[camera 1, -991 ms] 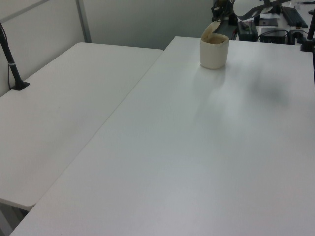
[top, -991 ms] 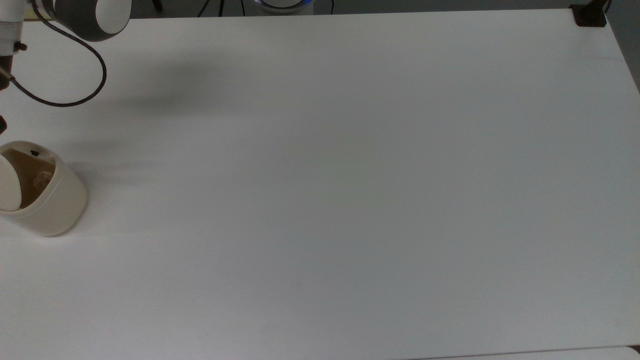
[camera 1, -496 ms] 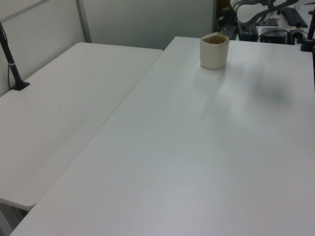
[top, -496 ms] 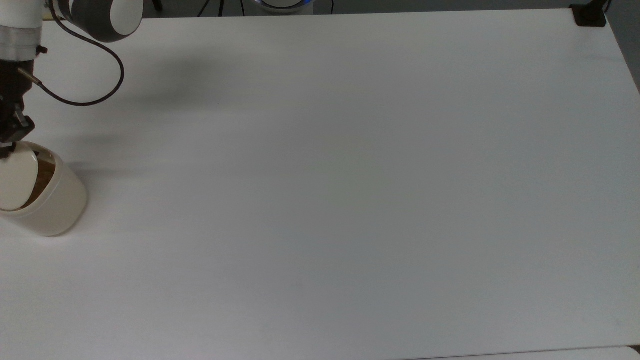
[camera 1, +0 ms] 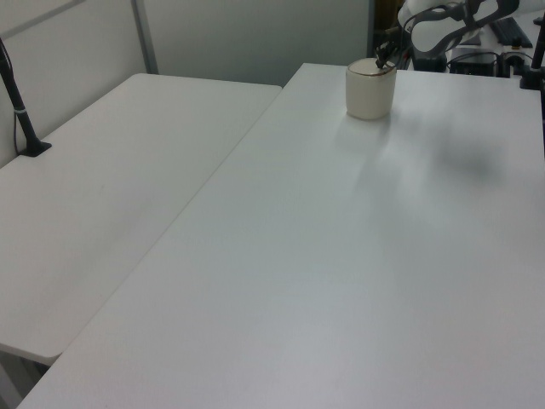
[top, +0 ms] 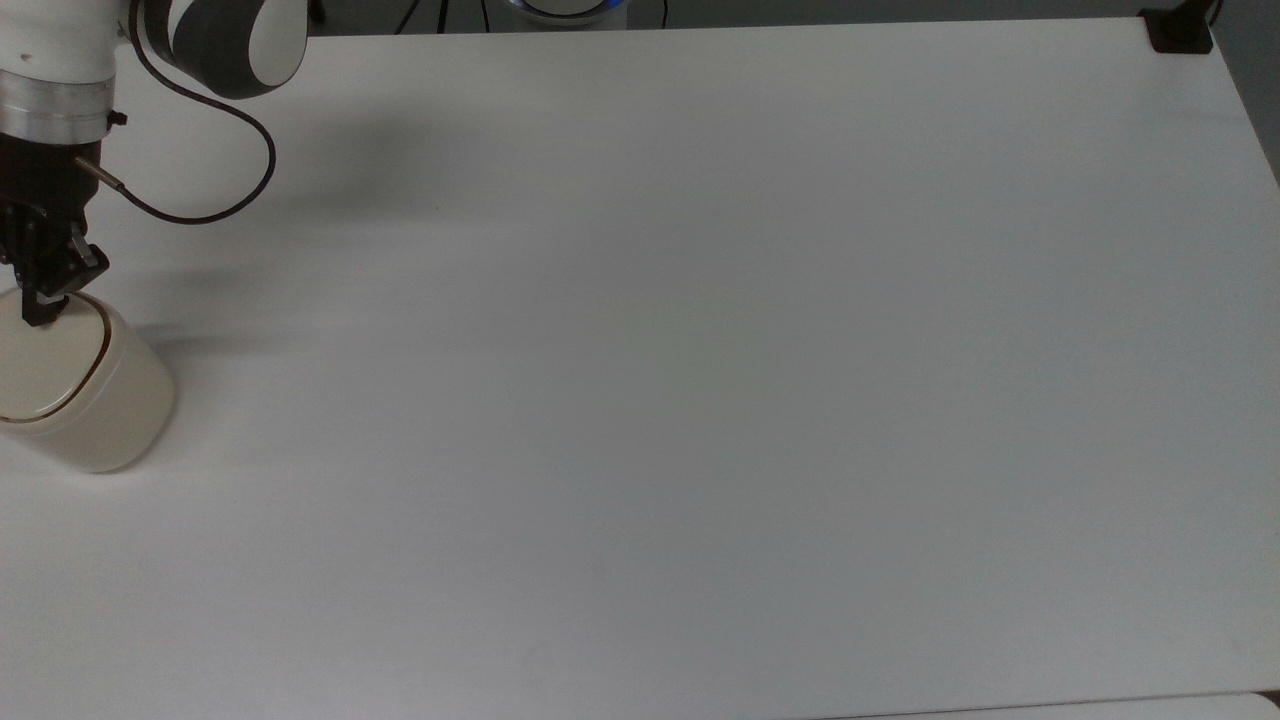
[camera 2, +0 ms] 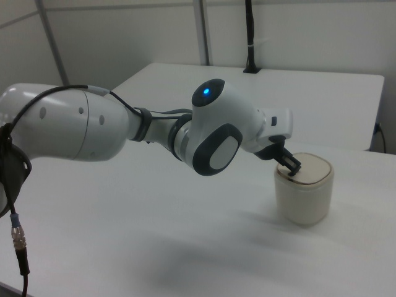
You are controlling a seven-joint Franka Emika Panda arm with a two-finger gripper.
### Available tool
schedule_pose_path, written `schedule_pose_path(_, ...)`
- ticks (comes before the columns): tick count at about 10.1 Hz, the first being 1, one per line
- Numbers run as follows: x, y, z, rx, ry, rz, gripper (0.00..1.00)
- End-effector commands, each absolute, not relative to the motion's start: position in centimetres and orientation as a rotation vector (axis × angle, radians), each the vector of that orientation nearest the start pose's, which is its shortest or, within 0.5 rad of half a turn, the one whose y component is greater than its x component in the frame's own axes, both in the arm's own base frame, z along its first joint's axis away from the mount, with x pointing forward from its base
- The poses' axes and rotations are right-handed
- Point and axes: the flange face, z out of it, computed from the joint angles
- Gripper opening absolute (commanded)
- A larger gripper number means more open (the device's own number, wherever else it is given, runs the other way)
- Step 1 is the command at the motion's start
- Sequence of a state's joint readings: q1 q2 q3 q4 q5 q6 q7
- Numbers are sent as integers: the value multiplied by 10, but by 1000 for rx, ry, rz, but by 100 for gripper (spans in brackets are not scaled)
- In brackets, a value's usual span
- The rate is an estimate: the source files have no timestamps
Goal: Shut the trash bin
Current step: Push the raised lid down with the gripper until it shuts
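The cream trash bin (top: 95, 405) stands at the far left edge of the top view, its oval lid (top: 45, 365) lying flat on the body, with a thin dark rim line around it. My gripper (top: 40, 308) points down at the lid's far edge, fingers together and tips touching the lid, holding nothing. In the right view the gripper (camera 2: 291, 169) rests on the near-left rim of the trash bin (camera 2: 304, 201). In the left view the trash bin (camera 1: 370, 92) sits at the table's far end with the gripper (camera 1: 381, 61) on top of it.
A black cable (top: 200, 205) loops off my wrist over the white table (top: 700, 400). A black clamp (top: 1180, 35) sits on the top view's far right corner. A second table (camera 1: 111, 187) with a black post (camera 1: 21, 111) adjoins in the left view.
The lid stood tilted up one second ago, showing the brown inside. My gripper came down from the top view's upper left and the lid swung flat onto the bin.
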State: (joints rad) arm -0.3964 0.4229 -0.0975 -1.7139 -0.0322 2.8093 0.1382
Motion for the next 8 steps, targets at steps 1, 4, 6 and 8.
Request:
schedule_pose_path(1,623,-314,417,-3053,827,-1037,0)
schedule_pose_path(4,622,-308,393,-3107,774,-969,0)
schedule_pose_path(6,622,-310,391,-3123,759,-963,0)
schedule_pose_path(8,616,-309,431,-3097,803,-987,0)
